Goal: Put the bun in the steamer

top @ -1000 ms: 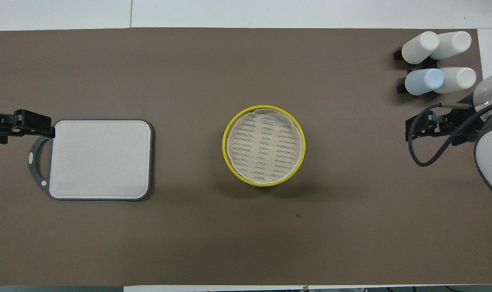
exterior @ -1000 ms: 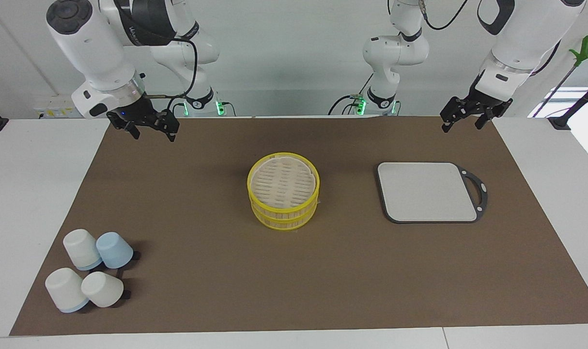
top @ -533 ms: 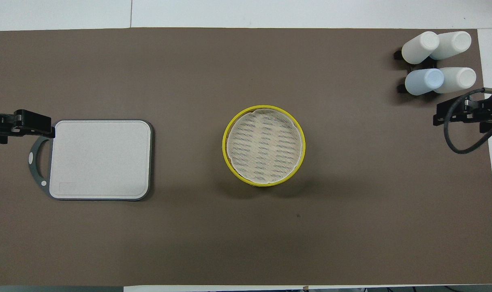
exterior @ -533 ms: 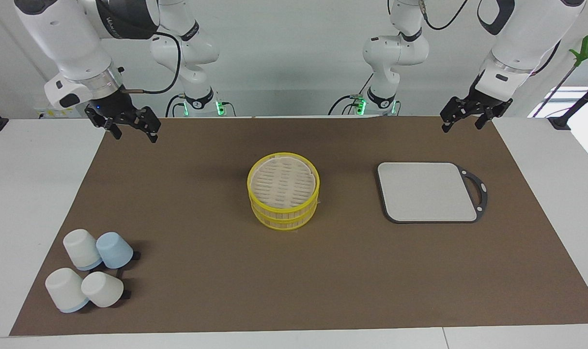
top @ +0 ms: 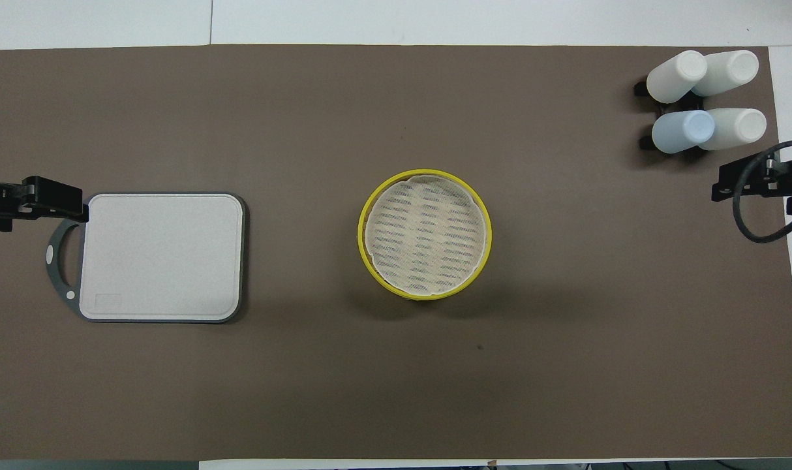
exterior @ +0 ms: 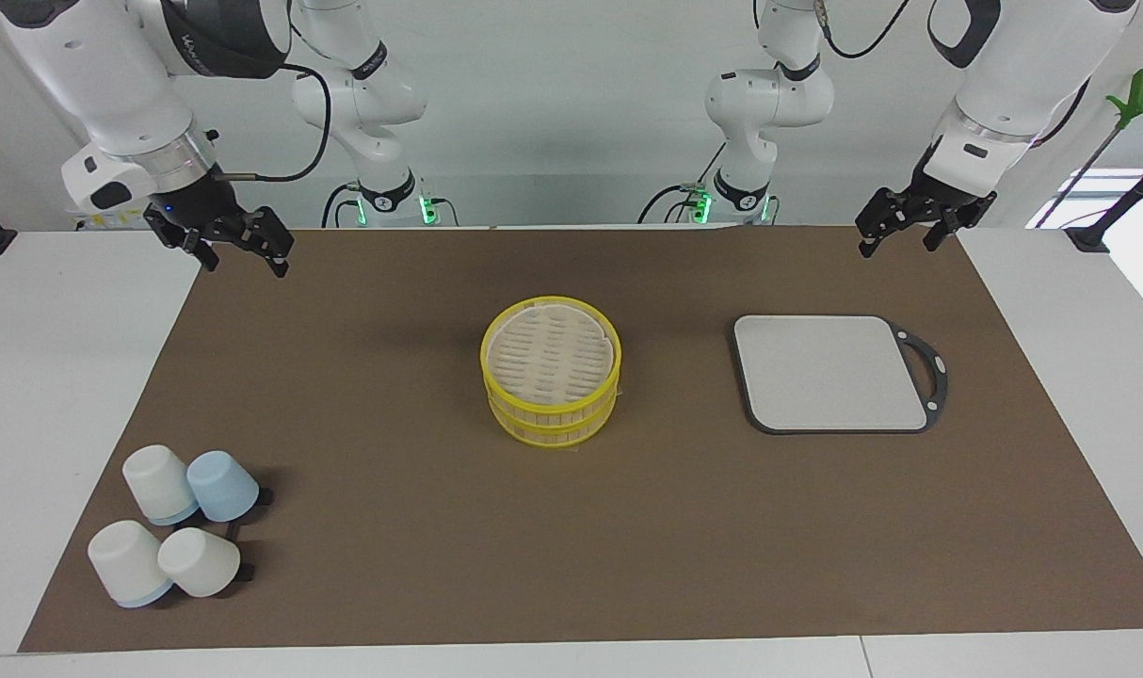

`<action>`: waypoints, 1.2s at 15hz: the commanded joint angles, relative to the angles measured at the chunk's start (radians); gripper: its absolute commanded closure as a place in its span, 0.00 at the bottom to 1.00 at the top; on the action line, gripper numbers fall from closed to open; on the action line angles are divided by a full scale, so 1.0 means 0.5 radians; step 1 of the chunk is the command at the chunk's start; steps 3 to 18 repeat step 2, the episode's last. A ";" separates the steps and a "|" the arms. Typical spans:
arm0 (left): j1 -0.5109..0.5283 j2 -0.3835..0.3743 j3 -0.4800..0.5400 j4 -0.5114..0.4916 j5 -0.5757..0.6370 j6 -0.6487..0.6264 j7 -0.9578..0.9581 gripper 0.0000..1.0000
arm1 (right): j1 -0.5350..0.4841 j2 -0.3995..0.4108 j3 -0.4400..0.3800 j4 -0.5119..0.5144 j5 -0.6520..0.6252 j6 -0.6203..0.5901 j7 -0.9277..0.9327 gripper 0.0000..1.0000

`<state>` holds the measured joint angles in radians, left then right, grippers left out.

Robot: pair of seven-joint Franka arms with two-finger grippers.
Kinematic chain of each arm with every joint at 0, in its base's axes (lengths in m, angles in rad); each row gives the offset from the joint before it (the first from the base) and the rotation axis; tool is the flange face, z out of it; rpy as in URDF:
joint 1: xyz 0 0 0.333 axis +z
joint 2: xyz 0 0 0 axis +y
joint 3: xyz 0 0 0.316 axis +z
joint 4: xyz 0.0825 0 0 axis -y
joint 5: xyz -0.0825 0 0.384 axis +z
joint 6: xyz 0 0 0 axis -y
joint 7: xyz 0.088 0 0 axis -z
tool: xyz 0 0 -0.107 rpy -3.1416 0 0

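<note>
The steamer stands in the middle of the brown mat, two stacked yellow tiers with a slatted tan top; it also shows in the overhead view. No bun shows in either view; nothing lies on the steamer's top. My right gripper is open and empty, up in the air over the mat's corner at the right arm's end; it also shows in the overhead view. My left gripper is open and empty, waiting in the air over the mat's edge at the left arm's end, by the board's handle in the overhead view.
A grey rectangular board with a dark handle lies bare toward the left arm's end, also in the overhead view. Several white cups and one blue cup stand farther from the robots at the right arm's end, also overhead.
My right gripper has moved away from the steamer toward the right arm's end of the table. The left arm, steamer, board and cups have not moved.
</note>
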<state>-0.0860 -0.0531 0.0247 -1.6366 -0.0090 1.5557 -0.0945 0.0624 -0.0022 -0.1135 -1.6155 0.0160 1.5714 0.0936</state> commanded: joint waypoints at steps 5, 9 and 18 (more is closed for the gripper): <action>0.025 -0.001 -0.013 0.009 -0.025 0.006 0.029 0.00 | 0.004 -0.014 -0.003 -0.012 0.017 0.017 -0.065 0.00; 0.025 -0.001 -0.013 0.009 -0.025 0.006 0.029 0.00 | 0.004 -0.014 -0.003 -0.012 0.017 0.017 -0.065 0.00; 0.025 -0.001 -0.013 0.009 -0.025 0.006 0.029 0.00 | 0.004 -0.014 -0.003 -0.012 0.017 0.017 -0.065 0.00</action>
